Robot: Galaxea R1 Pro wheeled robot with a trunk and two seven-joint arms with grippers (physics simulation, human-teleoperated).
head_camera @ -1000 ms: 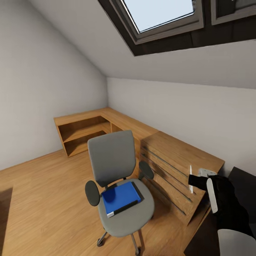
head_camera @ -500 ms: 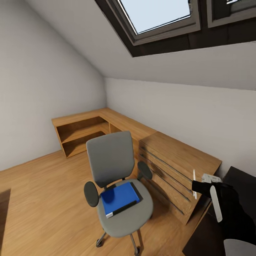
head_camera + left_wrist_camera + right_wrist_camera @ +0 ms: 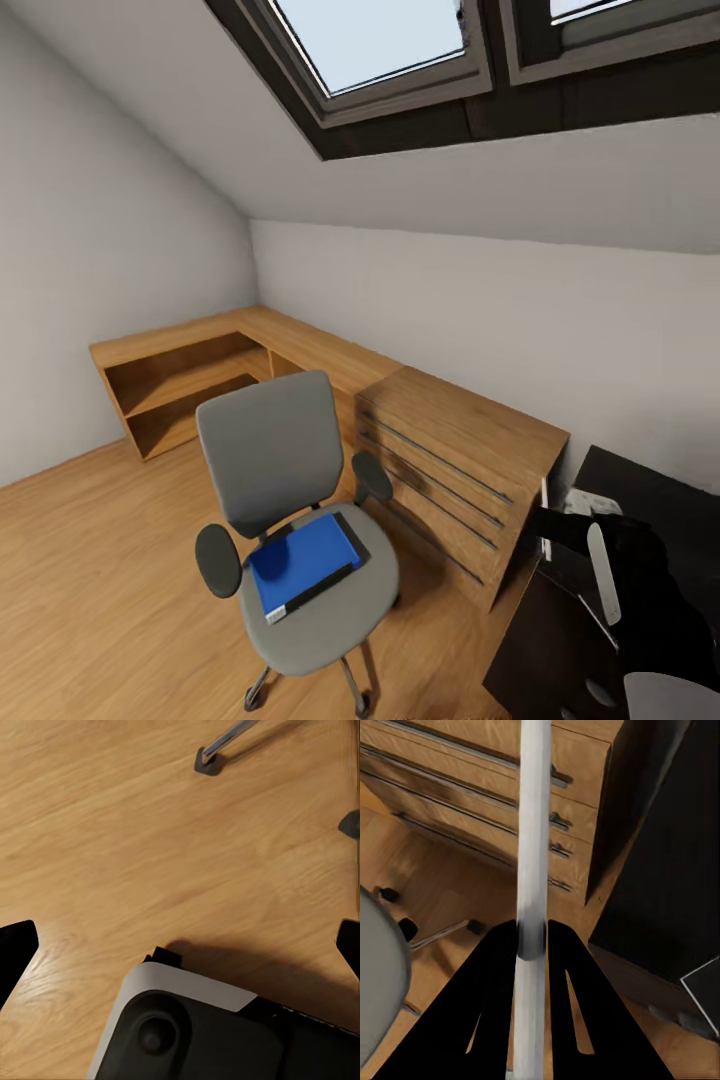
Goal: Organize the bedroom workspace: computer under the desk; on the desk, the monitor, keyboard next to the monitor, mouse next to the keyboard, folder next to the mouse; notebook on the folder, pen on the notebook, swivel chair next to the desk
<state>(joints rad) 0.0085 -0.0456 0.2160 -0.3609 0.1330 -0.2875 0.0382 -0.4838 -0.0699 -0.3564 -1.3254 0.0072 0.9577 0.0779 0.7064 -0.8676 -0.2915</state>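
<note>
Compared with a second ago, the whole head view has swung, so the swivel chair (image 3: 290, 520) sits further toward the left of the picture and more of the black desk (image 3: 640, 490) shows at the right; that is the camera turning, not the furniture. The folder (image 3: 300, 560) lies flat on the chair seat, beside the oak chest (image 3: 455, 470) with long bar handles.

The right gripper (image 3: 531, 937) is closed on a thin white rod, probably the pen (image 3: 534, 817), its fingers pinching it about midway. The pen must go last, on the notebook, so the sensible course is to carry it level to the black desk at the right, and keep the free left hand for the folder.

The right wrist view gives what the head view cannot: the pinch on the pen, with the chest's drawer handles and the desk's edge beyond it. The left wrist view looks down at wood floor (image 3: 112, 847) and a chair castor (image 3: 208, 761); the left gripper's (image 3: 180, 945) dark fingertips (image 3: 15, 949) stand wide apart at the picture's edges, holding nothing.
</note>
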